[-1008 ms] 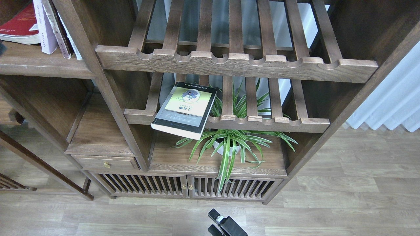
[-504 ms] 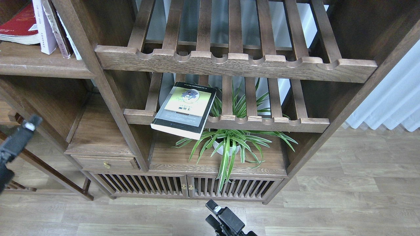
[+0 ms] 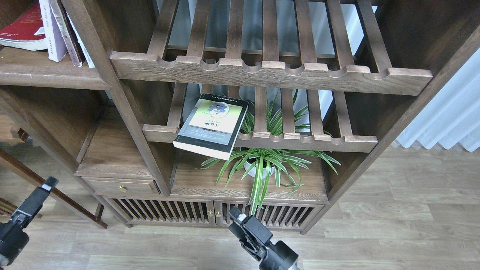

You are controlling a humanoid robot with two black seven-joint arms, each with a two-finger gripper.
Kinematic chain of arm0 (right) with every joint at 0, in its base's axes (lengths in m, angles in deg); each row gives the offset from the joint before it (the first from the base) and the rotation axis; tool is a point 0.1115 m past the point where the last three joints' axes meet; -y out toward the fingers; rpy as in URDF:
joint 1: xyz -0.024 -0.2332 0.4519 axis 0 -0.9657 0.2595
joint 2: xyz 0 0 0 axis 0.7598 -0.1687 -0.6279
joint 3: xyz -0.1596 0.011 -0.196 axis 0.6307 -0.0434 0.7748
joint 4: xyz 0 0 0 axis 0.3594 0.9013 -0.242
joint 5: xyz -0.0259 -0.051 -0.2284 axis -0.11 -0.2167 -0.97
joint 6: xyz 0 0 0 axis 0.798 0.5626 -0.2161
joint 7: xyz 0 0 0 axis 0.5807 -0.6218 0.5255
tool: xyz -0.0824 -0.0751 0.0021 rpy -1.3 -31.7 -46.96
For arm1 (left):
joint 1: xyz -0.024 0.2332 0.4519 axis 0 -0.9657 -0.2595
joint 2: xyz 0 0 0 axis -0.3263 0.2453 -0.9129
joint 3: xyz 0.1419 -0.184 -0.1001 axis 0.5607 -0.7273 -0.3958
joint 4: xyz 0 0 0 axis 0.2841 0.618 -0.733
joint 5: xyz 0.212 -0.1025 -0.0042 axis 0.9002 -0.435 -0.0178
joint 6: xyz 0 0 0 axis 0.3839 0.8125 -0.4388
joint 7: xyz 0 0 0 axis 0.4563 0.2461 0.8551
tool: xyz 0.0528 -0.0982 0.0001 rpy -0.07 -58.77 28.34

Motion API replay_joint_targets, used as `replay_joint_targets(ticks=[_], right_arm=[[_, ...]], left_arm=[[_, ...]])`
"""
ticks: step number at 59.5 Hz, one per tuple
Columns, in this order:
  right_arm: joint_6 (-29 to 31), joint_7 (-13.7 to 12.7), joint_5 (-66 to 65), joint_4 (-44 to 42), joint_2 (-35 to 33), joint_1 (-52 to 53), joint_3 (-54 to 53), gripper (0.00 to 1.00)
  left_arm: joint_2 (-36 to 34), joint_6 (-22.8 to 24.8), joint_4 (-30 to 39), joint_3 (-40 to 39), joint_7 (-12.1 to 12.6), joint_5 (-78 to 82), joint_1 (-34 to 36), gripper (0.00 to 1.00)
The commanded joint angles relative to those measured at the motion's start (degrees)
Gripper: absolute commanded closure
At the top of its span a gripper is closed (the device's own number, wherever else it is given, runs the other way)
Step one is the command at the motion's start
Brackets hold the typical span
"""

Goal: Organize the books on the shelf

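Red book [image 3: 20, 32] cropped at left edge

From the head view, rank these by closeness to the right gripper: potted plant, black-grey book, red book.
From the right gripper:
1. Potted plant, just above it on the low board.
2. Black-grey book, higher, lying tilted on the lower slatted rack, overhanging its front rail.
3. Red book, far upper left on the shelf.

The floor [image 3: 393, 228] is light wood planks. A big dark brown bookcase [image 3: 123, 108] stands on it, far and across the middle. At the left, thin dark wooden legs [image 3: 56, 195] also stand on the floor.
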Motion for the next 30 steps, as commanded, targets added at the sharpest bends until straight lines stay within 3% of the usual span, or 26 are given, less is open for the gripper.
replay_joint_targets(ticks=[1,8,30], right_arm=[[0.0,0.0,-0.1,-0.3,0.0,3.9,0.2,0.00],[-0.4,0.1,-0.1,-1.5,0.0,6.7,-0.1,0.00],[-14.2,0.1,-0.4,-9.5,0.0,14.9,0.3,0.00]], left_arm=[[-0.1,0.0,-0.3,-0.3,-0.1,-0.1,-0.1,0.01],[-0.1,0.0,-0.3,-0.4,-0.1,-0.1,-0.4,0.01],[-0.3,0.0,-0.3,-0.8,-0.2,-0.2,-0.4,0.01]])
